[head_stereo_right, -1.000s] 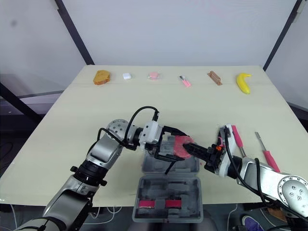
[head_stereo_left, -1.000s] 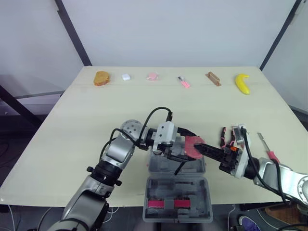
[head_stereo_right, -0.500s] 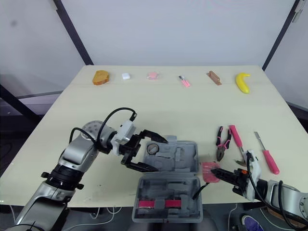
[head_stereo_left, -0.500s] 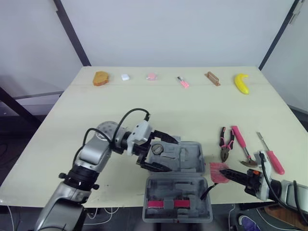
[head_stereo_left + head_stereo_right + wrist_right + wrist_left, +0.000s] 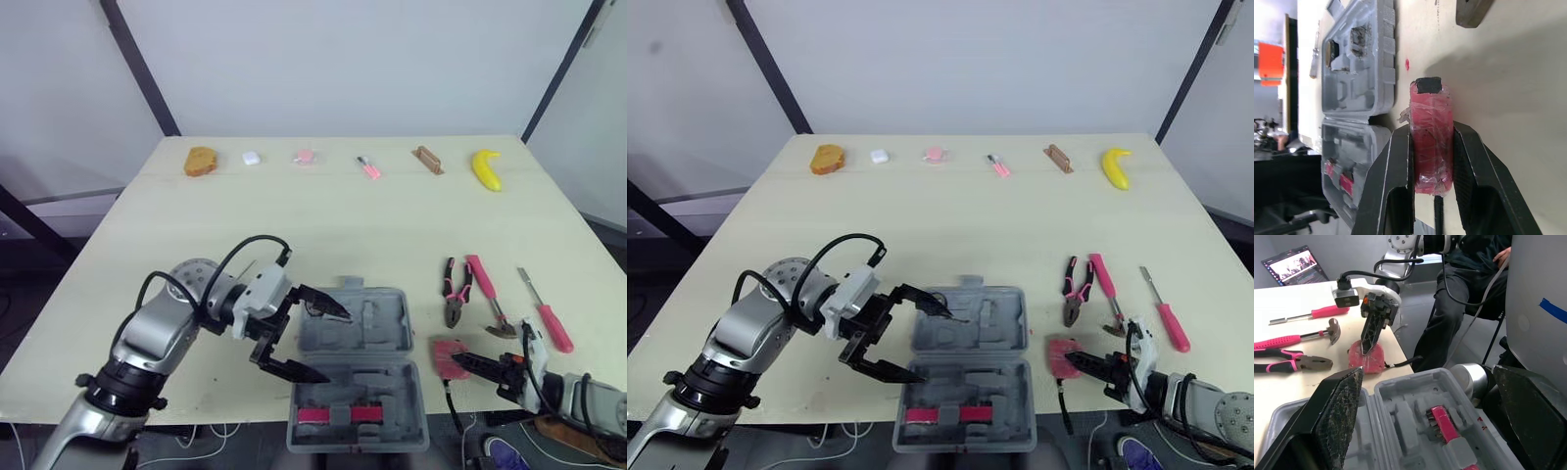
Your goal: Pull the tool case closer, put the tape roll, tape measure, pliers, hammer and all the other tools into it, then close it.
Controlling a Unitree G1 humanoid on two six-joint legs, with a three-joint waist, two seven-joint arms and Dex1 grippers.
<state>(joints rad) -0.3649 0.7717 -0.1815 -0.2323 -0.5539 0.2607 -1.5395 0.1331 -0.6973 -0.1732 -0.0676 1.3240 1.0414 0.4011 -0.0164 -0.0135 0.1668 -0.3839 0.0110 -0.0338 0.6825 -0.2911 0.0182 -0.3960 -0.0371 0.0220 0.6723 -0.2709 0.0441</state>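
Right now the grey tool case (image 5: 380, 328) lies open on the table (image 5: 294, 225), close to the near edge, at about 6 o'clock from the table's middle. Its two halves lie flat, one at 12 o'clock and one at 6 o'clock. The near half has a pink tool piece (image 5: 338, 415) set in it. The far half has a small round thing (image 5: 1331, 53) in one pocket; it may be the tape roll, but it is hard to tell. The left gripper (image 5: 325, 346) is at the 9 o'clock side of the case. Its two black fingers are spread wide apart and hold nothing; one tip reaches over the far half and the other sits by the near half's corner. The right gripper (image 5: 462, 360) is at 3 o'clock from the case, low by the near edge of the table. Its fingers are squeezed on the pink tape measure (image 5: 1431, 122), one on each flat side, and the tape measure is just beside the case, not in it. At about 2 o'clock from the case the pliers (image 5: 456, 294), the hammer (image 5: 485, 289) and a screwdriver (image 5: 544, 315) lie side by side on the table, the screwdriver's handle pointing toward 6 o'clock and the others' toward 12 o'clock. Along the far edge, at 12 o'clock, there is a row of small things well apart from the case: a brown bun (image 5: 201, 160), a white block (image 5: 250, 157), a pink lump (image 5: 305, 156), a little pink stick (image 5: 368, 167), a brown bar (image 5: 427, 160) and a banana (image 5: 486, 168).
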